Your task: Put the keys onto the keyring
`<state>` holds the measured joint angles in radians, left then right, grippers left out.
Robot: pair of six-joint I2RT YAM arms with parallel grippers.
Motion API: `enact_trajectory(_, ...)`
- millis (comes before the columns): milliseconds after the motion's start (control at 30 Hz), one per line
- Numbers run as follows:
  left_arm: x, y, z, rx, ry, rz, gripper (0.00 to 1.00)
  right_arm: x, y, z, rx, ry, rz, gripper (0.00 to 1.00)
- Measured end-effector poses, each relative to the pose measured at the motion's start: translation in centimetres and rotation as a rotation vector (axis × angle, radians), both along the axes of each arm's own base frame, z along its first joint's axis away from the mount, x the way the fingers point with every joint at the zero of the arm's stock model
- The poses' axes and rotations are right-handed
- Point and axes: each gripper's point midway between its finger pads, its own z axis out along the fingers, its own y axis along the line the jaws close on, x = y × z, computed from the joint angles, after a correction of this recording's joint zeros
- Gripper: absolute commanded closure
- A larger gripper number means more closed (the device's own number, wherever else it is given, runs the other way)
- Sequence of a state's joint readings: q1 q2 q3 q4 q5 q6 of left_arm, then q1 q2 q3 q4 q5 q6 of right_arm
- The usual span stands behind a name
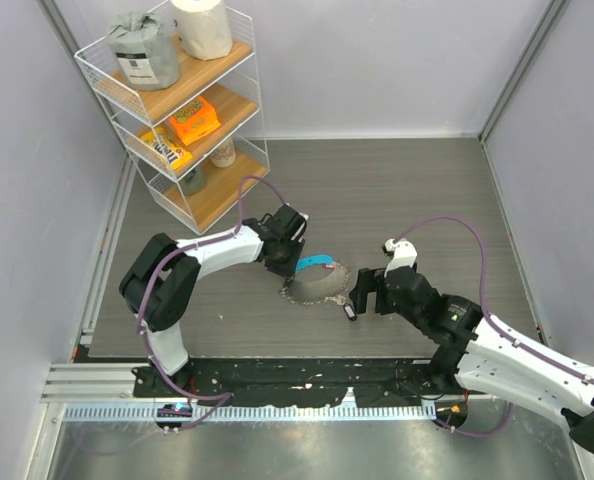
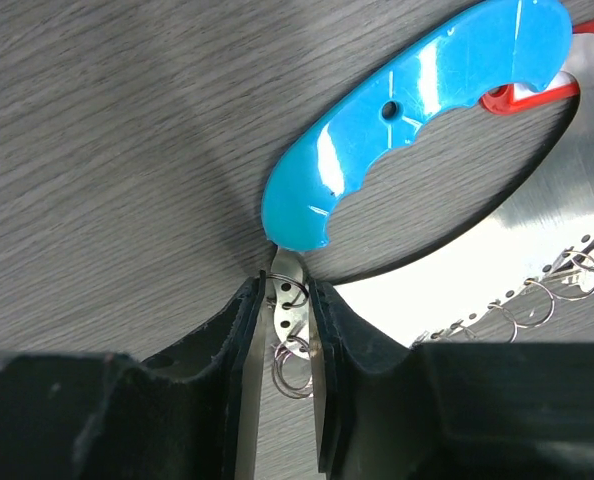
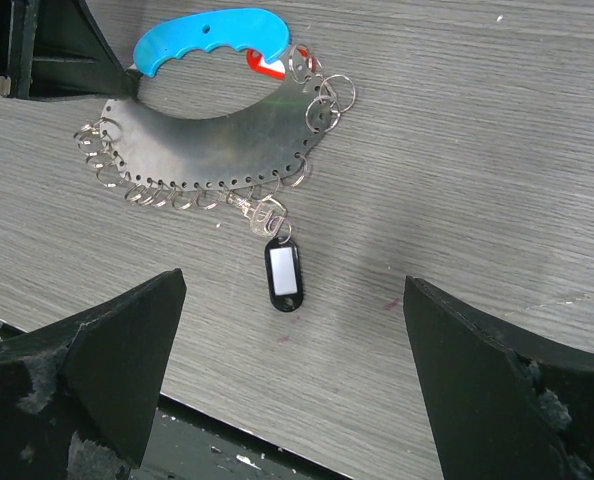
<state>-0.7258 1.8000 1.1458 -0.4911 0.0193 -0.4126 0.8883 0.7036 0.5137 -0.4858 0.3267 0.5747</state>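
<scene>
Keyring with a bright blue curved plastic tag [image 3: 209,35] and a small red tag [image 3: 267,66]: lies flat on the grey wood-grain tabletop [image 3: 477,150], about mid-table, between your two arms. Body is a flat silvery metal crescent [image 3: 217,140], perforated along its outer edge, with small wire rings [image 3: 157,195] hung through the holes. The blue tag sits along the inner curve, and the red tag is at the blue tag's end away from your left arm. A black key fob with a white label [image 3: 284,272] is ringed to a small silver key at the crescent's outer edge and lies on the tabletop on the near side. Your left claw [image 2: 283,290] is down at the crescent's narrow tip, just under the pointed end of the blue tag. Its jaws are drawn in to a narrow gap, with the tip and a couple of its rings between the fingers [image 2: 239,380]. You cannot tell from the wrist view whether the pads actually press on the metal. Your right claw [image 3: 295,280] hangs over the fob, just beside the crescent, jaws spread wide, nothing held. A white wire shelf rack [image 1: 222,65] stands at the far left corner, well apart from the keyring.
</scene>
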Motion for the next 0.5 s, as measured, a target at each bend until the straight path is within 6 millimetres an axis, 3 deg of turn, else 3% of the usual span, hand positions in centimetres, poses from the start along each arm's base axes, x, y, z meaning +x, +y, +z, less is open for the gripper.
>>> enact_trajectory(200, 0.01, 0.01, 0.00, 0.000, 0.000, 0.000, 0.81, -0.11, -0.08, -0.10, 0.003, -0.001, 0.001, 0.02)
enact_trajectory(300, -0.01, 0.01, -0.01, 0.000, 0.000, -0.001, 0.91, -0.15, -0.07, -0.08, 0.005, 0.000, 0.003, 0.02)
enact_trajectory(400, -0.04, 0.04, -0.04, 0.001, 0.001, 0.000, 0.87, -0.17, -0.09, -0.06, 0.007, -0.001, 0.003, 0.02)
enact_trajectory(500, 0.03, 0.11, -0.04, 0.005, -0.003, 0.002, 0.72, -0.17, -0.08, -0.01, 0.008, -0.003, 0.003, 0.02)
